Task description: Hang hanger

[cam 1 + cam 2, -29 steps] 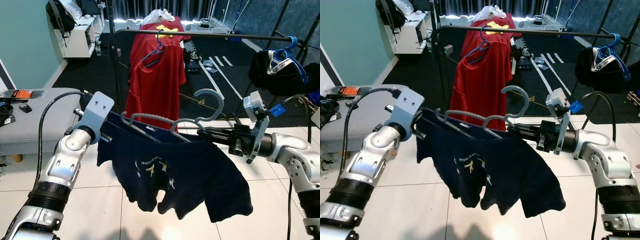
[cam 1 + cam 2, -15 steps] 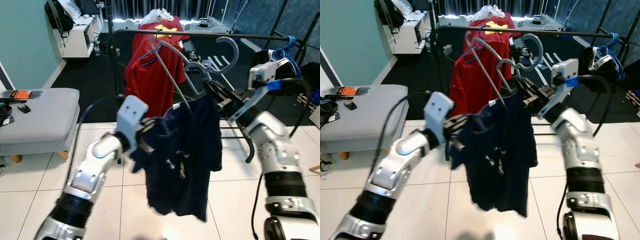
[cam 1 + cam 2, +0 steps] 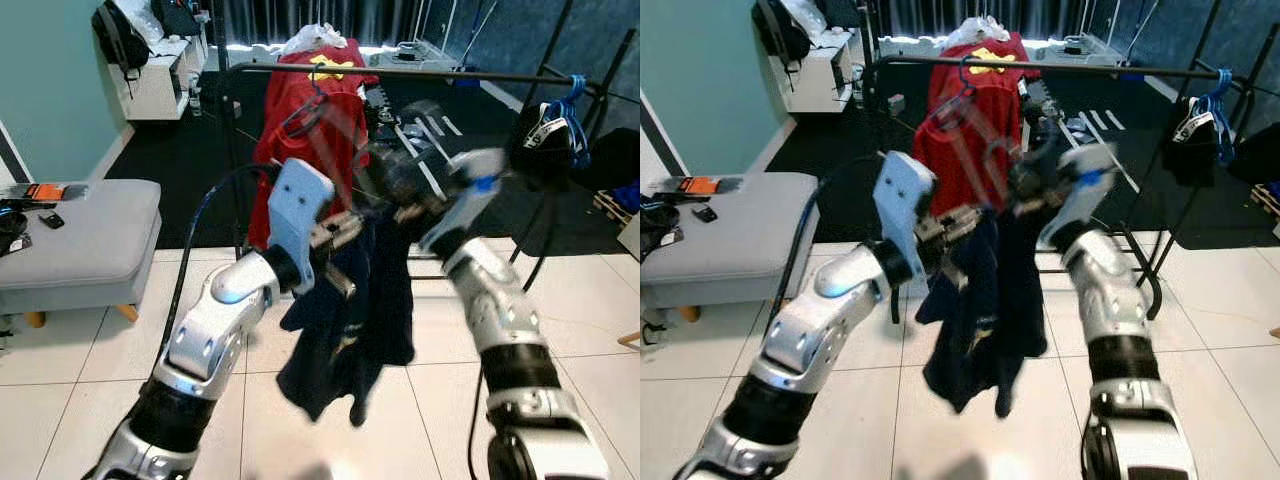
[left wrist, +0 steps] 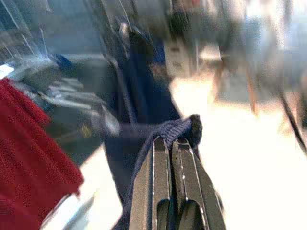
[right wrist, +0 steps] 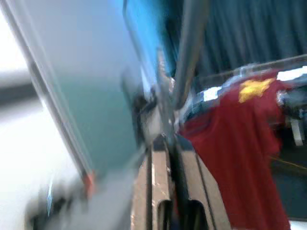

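Both arms are up holding the navy shirt (image 3: 350,300): left gripper (image 4: 172,140) fingers pinching its fabric, right gripper (image 5: 166,139) fingers pinching the blurry grey hanger (image 5: 189,52) just above them.

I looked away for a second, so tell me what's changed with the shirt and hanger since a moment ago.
Both arms swung up and toward the clothes rail. The navy T-shirt, spread wide a second ago, now hangs bunched. The left pincer still pinches its fabric, and the right pincer still grips the grey hanger. The red T-shirt stayed hanging.
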Robot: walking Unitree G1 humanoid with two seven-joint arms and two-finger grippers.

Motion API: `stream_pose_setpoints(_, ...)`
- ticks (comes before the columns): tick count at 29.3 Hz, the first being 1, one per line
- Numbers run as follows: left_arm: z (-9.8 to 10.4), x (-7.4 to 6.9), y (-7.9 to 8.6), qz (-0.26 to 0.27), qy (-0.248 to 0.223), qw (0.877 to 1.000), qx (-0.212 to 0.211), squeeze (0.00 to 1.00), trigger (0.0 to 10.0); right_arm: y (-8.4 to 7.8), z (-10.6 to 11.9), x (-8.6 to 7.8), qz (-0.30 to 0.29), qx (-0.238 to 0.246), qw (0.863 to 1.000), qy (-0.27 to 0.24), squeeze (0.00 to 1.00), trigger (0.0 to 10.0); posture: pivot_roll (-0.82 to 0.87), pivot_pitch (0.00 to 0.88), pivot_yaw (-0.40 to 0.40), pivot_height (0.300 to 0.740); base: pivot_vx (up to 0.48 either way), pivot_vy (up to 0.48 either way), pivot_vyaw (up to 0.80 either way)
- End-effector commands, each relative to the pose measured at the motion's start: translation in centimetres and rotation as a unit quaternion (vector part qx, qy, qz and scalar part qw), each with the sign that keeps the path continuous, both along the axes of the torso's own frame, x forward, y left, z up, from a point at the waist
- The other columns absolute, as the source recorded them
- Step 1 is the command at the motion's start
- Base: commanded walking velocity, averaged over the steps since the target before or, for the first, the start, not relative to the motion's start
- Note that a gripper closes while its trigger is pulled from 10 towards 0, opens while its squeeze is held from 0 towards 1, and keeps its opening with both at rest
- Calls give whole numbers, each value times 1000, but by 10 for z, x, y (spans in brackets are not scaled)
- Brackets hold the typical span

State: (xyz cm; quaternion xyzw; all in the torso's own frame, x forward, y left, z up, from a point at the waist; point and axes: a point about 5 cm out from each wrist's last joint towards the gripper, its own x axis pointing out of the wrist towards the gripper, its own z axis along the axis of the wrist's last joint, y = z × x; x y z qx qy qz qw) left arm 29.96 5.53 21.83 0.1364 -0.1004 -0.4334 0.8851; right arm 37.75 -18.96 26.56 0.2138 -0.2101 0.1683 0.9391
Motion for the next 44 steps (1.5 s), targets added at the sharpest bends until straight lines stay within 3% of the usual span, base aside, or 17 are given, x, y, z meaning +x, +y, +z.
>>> stream_pose_setpoints(1,-11,-1,-2,-7,8,999,36,0,4196,-12,12,-2,-20,47,998,-30,0,0,-12,62,-24,740,0,0,0)
stream_pose_setpoints(3,-23,2,5,16,24,998,54,0,588,-24,29,-5,-33,107,991,-70,0,0,-14,61,-24,740,0,0,0)
stream_pose_setpoints(13,-48,5,19,57,56,991,103,0,0,-37,48,-6,-13,194,976,-96,0,0,-12,61,-24,740,0,0,0)
stream_pose_setpoints(18,-55,7,28,88,66,989,103,0,0,-32,45,-2,-28,105,991,-72,0,0,-12,61,-23,740,0,0,0)
stream_pose_setpoints(24,-66,5,37,90,79,985,124,0,0,-54,39,-2,-107,119,985,-66,0,0,-9,63,-24,740,0,0,0)
stream_pose_setpoints(25,-71,2,39,86,89,984,127,0,0,-75,36,-2,-124,218,967,-44,0,0,-11,62,-23,740,0,0,0)
stream_pose_setpoints(26,-71,2,39,86,89,984,127,0,0,-75,36,-2,-124,218,967,-44,0,0,-11,62,-23,740,0,0,0)
stream_pose_setpoints(29,-74,2,43,101,105,984,101,0,0,-108,9,3,-108,499,858,55,0,0,-11,63,-23,740,0,0,0)
stream_pose_setpoints(34,-65,9,45,130,100,985,60,0,0,-105,-33,7,-130,548,807,177,0,0,-16,61,-19,740,0,0,0)
stream_pose_setpoints(36,-64,10,45,132,99,985,58,0,0,-101,-41,8,-127,555,797,199,0,0,-15,61,-19,740,0,0,0)
stream_pose_setpoints(38,-64,11,46,134,97,985,58,0,0,-94,-49,9,-122,543,800,222,0,0,-12,63,-19,740,0,0,0)
stream_pose_setpoints(39,-63,11,46,134,92,985,61,0,0,-84,-53,10,-119,457,850,234,0,0,-13,62,-19,740,0,0,0)
stream_pose_setpoints(40,-63,11,47,135,89,985,64,0,0,-76,-55,11,-112,390,882,240,0,0,-13,62,-19,740,0,0,0)
stream_pose_setpoints(41,-63,11,47,135,89,985,64,0,0,-76,-55,11,-112,390,882,240,0,0,-13,62,-19,740,0,0,0)
stream_pose_setpoints(42,-62,11,47,134,84,985,66,0,0,-64,-55,11,-124,207,942,234,0,0,-8,63,-19,740,0,0,0)
stream_pose_setpoints(43,-62,11,47,133,81,986,67,0,0,-53,-56,11,-120,77,964,225,0,0,-8,63,-19,740,0,0,0)
stream_pose_setpoints(44,-62,11,47,133,81,986,67,0,0,-53,-56,11,-120,77,964,225,0,0,-8,63,-19,740,0,0,0)
